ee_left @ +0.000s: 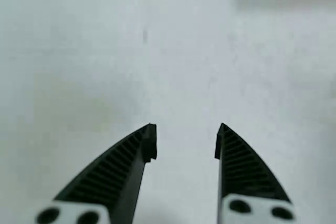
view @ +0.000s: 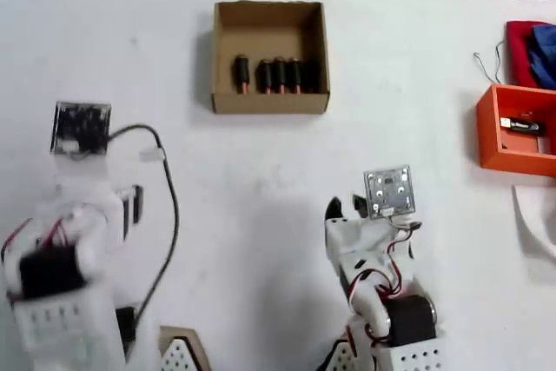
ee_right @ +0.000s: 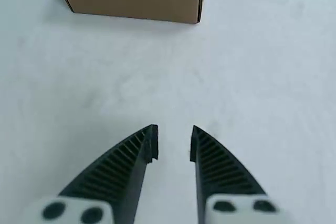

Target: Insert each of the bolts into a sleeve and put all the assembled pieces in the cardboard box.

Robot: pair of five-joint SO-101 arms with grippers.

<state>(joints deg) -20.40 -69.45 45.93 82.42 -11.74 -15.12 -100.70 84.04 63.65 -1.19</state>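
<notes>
Overhead camera looks down; the right wrist camera faces the cardboard box.

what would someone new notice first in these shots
The cardboard box at the table's far middle, with four dark assembled pieces lined up inside. Then the two arms near the front edge, left claw and right claw both open over the white table. An orange bin sits at the right edge.
</notes>
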